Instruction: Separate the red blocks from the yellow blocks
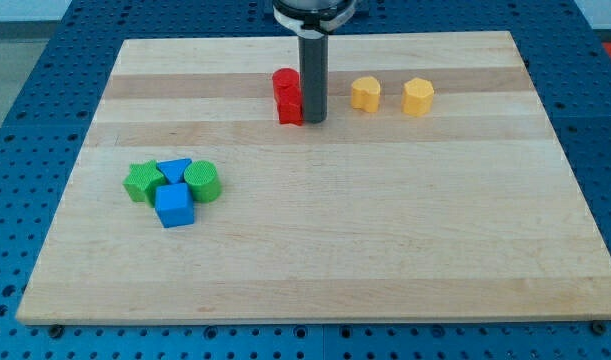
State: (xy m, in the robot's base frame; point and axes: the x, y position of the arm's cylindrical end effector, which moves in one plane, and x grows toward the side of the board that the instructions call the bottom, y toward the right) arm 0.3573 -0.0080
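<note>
Two red blocks sit touching near the view's top centre: a rounded one (284, 82) behind and a more square one (290, 108) in front. My tip (314, 121) rests on the board right against the right side of the front red block. Two yellow blocks lie to the tip's right: a rounded one (365, 93) about fifty pixels away and a hexagonal one (418, 96) farther right. The rod hides part of the red blocks' right edges.
A cluster at the view's left holds a green star-like block (143, 182), a blue triangle (174, 169), a green cylinder (203, 181) and a blue cube (174, 205). The wooden board (385, 240) ends in a blue perforated table all round.
</note>
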